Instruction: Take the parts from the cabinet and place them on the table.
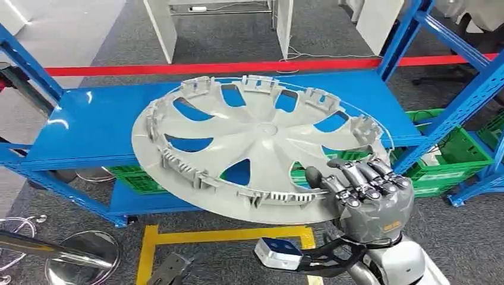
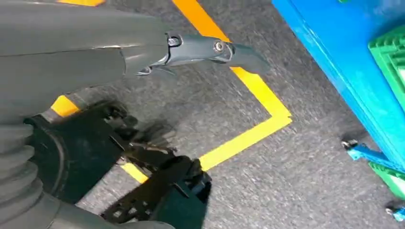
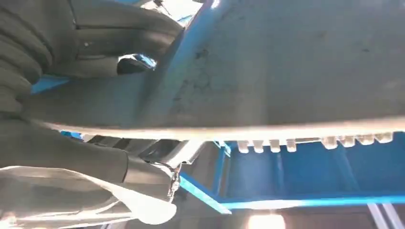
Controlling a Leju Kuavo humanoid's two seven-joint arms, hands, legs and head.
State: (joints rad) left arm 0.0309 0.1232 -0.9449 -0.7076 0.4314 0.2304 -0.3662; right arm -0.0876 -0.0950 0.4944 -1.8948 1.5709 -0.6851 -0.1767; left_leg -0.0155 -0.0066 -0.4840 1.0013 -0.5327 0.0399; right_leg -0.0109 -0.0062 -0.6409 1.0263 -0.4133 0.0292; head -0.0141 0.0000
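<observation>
Right hand (image 1: 362, 190) clamped on the near-right rim of the hubcap (image 1: 255, 142), which extends far-left over the blue shelf (image 1: 77, 119). Left hand (image 2: 143, 62) hangs empty, fingers apart.

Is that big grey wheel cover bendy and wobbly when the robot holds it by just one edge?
Probably stiff: the big grey plastic wheel cover keeps its shape though the right hand grips only its near rim. Likely light for its size, with open cutouts. Held off-centre, it may tilt.
</observation>
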